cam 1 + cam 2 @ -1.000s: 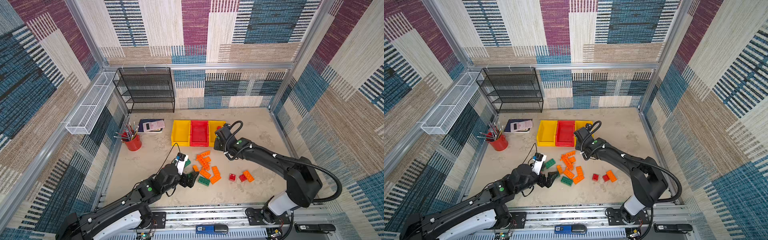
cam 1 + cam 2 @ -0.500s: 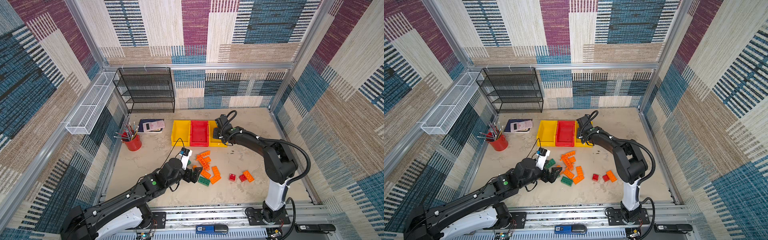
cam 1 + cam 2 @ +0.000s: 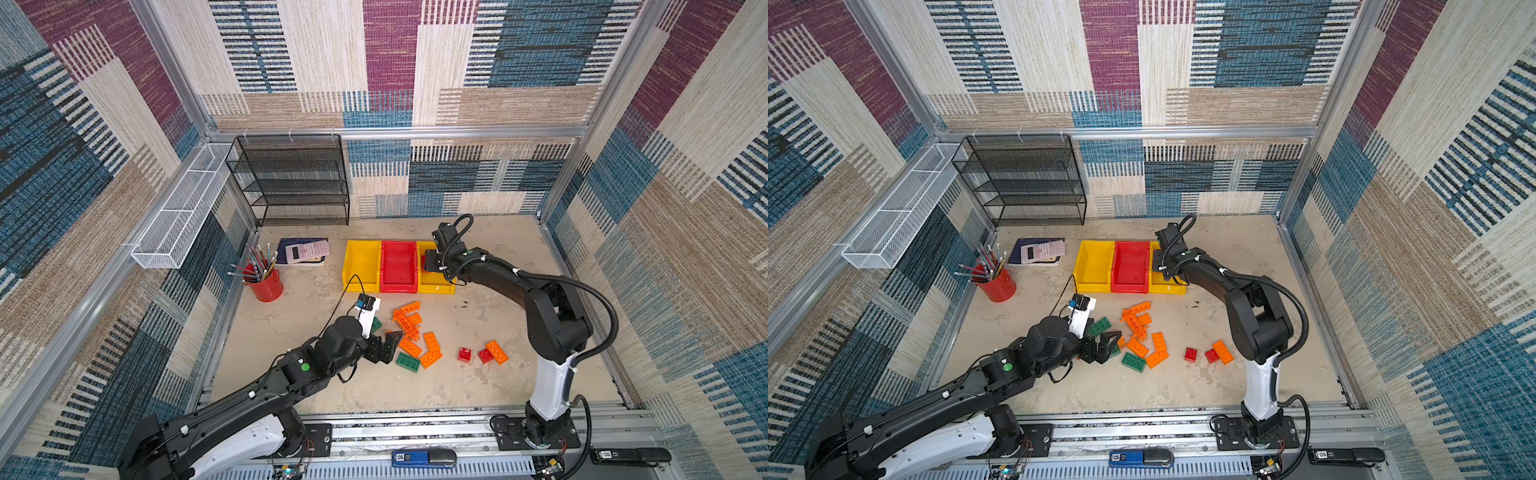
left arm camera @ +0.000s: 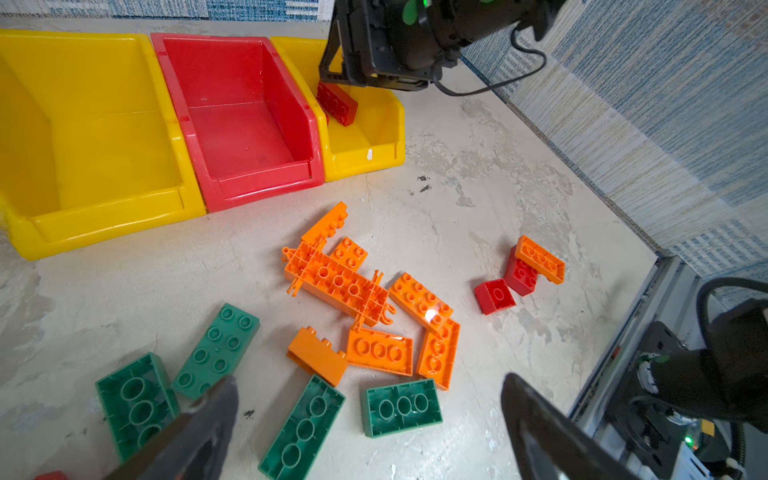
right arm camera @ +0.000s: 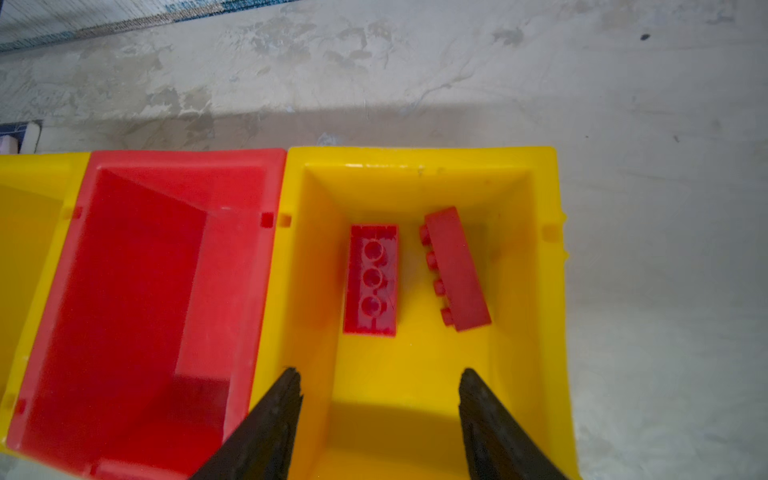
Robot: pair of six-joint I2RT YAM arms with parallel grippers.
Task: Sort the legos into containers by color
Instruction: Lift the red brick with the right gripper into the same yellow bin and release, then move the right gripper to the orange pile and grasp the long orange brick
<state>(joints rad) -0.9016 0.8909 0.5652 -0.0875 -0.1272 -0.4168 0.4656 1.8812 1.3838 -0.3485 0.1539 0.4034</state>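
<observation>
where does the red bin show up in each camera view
In a top view: red bin, near picture centre, middle of the three-bin row.
In a top view: red bin, same place in the row.
Left wrist: red bin, empty, middle of the row.
Right wrist: red bin, empty, filling much of the picture.
Shared landmark: the yellow bin holding red bricks, touching its side in all views.

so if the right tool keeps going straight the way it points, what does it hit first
Probably the floor of the right-hand yellow bin, just short of the two red bricks lying inside; depth is unclear.
</observation>
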